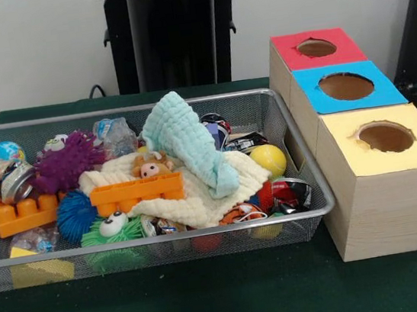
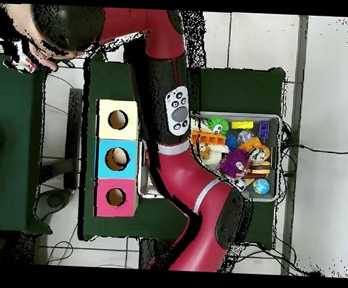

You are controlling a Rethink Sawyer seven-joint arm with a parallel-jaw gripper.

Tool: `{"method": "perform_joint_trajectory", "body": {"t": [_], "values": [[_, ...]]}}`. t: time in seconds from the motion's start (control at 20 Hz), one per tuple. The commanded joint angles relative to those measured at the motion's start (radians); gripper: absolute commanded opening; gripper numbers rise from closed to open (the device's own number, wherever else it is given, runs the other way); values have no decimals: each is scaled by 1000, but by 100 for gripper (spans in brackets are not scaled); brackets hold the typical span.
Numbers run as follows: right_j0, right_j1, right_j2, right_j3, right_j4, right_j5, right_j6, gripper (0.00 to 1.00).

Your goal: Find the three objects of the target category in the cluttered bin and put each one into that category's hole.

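Note:
The silver wire mesh bin [image 1: 165, 238] sits on the green table, packed with toys and cloths. Crinkly wrappers show among the clutter: a clear bluish one [image 1: 117, 134] at the back, a shiny red, black and silver one [image 1: 290, 193] at the front right, and a small printed one [image 1: 239, 213] half under the cream cloth. In the overhead view the red arm [image 2: 197, 183] covers the left part of the bin [image 2: 277, 158]. I see no gripper in either view.
Three wooden boxes with round holes stand beside the bin: red [image 1: 316, 48], blue [image 1: 345, 85] and yellow [image 1: 385, 136]. A mint cloth [image 1: 188, 143], a cream cloth [image 1: 198, 196], an orange brick [image 1: 136, 192] and a purple spiky ball [image 1: 67, 163] lie on top. A person [image 2: 17, 21] is at the overhead view's top left.

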Motion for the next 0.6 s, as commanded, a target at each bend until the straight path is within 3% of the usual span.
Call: {"method": "perform_joint_trajectory", "body": {"t": [0.05, 0.4, 0.5, 0.6], "values": [[5, -197, -235, -95, 127, 173, 446, 0], [4, -242, -322, -106, 227, 126, 473, 0], [33, -291, -360, -196, 234, 123, 422, 0], [86, -345, -398, -359, 209, 134, 310, 0]]}}
